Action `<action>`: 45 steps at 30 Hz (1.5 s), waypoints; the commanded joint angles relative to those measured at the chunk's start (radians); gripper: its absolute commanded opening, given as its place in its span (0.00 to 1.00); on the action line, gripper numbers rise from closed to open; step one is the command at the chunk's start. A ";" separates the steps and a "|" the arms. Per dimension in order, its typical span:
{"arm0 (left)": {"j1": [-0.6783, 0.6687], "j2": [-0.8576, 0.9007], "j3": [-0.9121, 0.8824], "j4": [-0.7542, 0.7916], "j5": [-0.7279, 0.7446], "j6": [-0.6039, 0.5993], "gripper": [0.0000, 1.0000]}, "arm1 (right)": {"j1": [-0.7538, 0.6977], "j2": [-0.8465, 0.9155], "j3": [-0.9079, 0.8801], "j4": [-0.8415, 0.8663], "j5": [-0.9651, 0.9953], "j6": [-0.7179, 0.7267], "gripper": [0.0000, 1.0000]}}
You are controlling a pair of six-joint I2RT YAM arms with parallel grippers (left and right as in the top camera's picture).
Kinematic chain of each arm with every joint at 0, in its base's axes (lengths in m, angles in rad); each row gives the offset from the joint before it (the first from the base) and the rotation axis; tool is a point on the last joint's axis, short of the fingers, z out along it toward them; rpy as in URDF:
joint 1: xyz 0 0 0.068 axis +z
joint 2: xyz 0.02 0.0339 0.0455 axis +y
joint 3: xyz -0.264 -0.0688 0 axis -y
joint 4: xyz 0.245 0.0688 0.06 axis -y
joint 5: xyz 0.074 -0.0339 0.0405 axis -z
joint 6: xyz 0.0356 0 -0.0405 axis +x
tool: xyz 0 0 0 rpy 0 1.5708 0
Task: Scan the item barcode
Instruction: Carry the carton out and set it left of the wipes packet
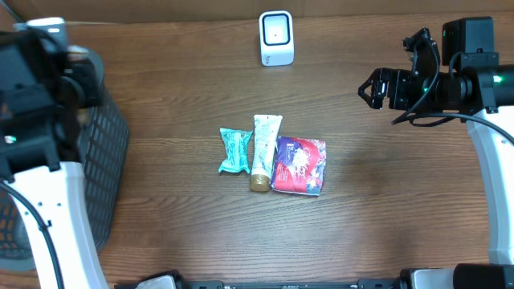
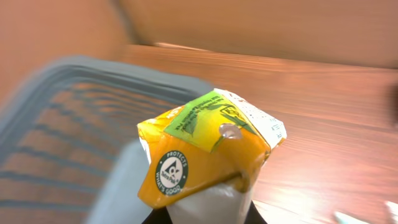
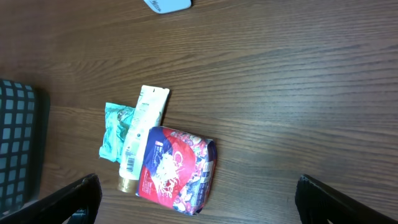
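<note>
Left wrist: yellow packet clamped in left tool, beside grey basket.

Yellow packet, teal wrapper, red pouch

Overhead straight down; right wrist obliquely shares tube; left wrist close-up.
</note>
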 commanded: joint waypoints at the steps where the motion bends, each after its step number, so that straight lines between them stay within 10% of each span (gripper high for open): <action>1: -0.113 0.001 0.013 -0.049 0.111 -0.186 0.04 | -0.007 0.001 -0.004 0.005 0.002 0.003 1.00; 12: -0.401 0.182 -0.171 -0.102 0.041 -0.412 0.04 | -0.007 0.001 -0.003 0.006 0.003 0.003 1.00; 34: -0.420 0.633 -0.272 0.050 0.078 -0.571 0.04 | -0.007 0.001 -0.004 0.005 0.003 0.003 1.00; 45: -0.418 0.616 -0.112 -0.095 0.109 -0.438 0.60 | -0.007 0.001 -0.004 0.006 0.003 0.003 1.00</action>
